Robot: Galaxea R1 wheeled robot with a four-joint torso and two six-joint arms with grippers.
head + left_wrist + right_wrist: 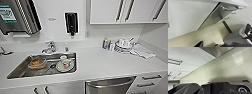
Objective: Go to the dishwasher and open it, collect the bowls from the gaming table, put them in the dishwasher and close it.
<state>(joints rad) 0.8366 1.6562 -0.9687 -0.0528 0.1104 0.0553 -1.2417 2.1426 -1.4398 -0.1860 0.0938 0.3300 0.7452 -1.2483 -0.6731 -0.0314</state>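
I face the dishwasher [110, 86] under the counter's front edge | handle runs crosswise | end effectors: can't tell open or closed

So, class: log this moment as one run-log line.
place: kitchen counter | dishwasher: ahead, below counter, handle visible | sink: holds dishes | bowls: not collected

dishwasher [110, 86] | steel front, bar handle | under white counter, right of sink
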